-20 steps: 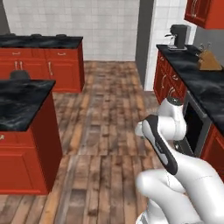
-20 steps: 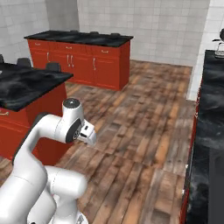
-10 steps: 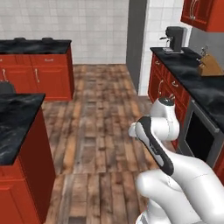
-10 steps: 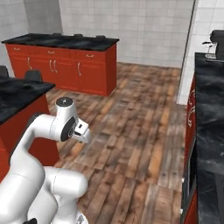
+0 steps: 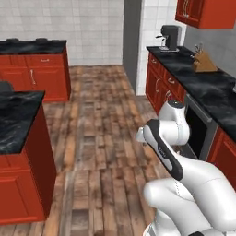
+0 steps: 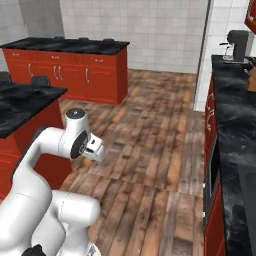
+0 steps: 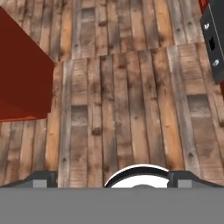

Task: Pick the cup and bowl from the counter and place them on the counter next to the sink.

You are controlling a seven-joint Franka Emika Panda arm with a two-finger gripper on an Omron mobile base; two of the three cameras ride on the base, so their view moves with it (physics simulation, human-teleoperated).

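The arm (image 5: 184,170) is showing glossy white, rounded shells, swelling into bulbous segments. A dark band is running along one link, and a dark grey disc is capping a joint (image 6: 78,145). In the hand view, two small dark finger tips (image 7: 42,178) are rising.

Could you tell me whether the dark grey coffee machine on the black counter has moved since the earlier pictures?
No. The dark grey coffee machine still stands at the far end of the glossy black counter; the whole view shifted instead.
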